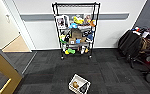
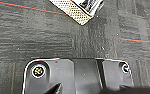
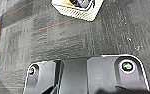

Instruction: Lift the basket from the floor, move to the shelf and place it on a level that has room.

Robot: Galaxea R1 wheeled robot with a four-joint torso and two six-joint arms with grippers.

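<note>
The basket (image 1: pixel 78 86) sits on the floor (image 1: pixel 51 75), a brown object and a dark one inside it; nothing grips it, so the lift is, I judge, not yet begun; whether either gripper's fingers are apart or together I cannot tell; the shelf (image 1: pixel 76 30) stands well apart against the wall, its top level (image 1: pixel 76 4) bare while lower tiers are crowded; carrying and placing remain

A white wall (image 1: pixel 41 30) with a grey rail (image 1: pixel 36 17) stood beyond dark carpet; an open doorway (image 1: pixel 16 45) showed wooden flooring far left, cluttered chairs (image 1: pixel 138 47) right.
</note>
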